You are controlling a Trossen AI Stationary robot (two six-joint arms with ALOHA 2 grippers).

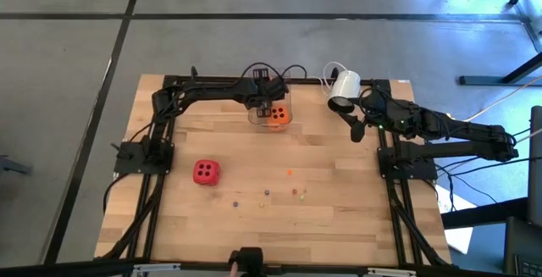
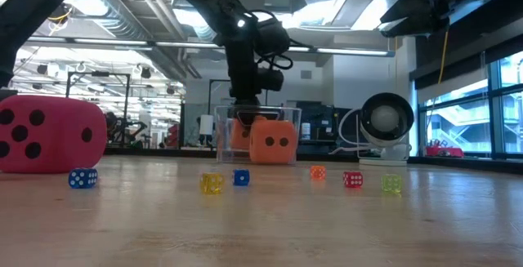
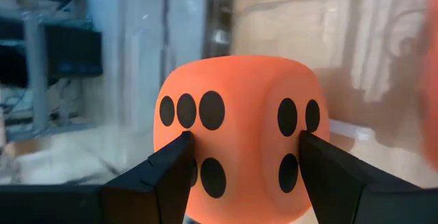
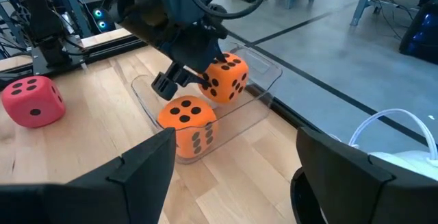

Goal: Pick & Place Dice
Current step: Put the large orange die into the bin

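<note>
Left jaws [image 3: 243, 176] clamp an orange die [image 3: 239, 138] above the clear container [image 4: 256, 90]; right jaws [image 4: 233, 176] open.

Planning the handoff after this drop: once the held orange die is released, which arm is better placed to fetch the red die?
Probably the left. Its claw grips an orange die over the clear container, and the red die lies on its side. The right claw waits open, farther away.

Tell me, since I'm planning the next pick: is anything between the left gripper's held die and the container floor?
Nothing visible. The left gripper holds an orange foam die over the clear plastic container; the other orange die sits inside it.
</note>
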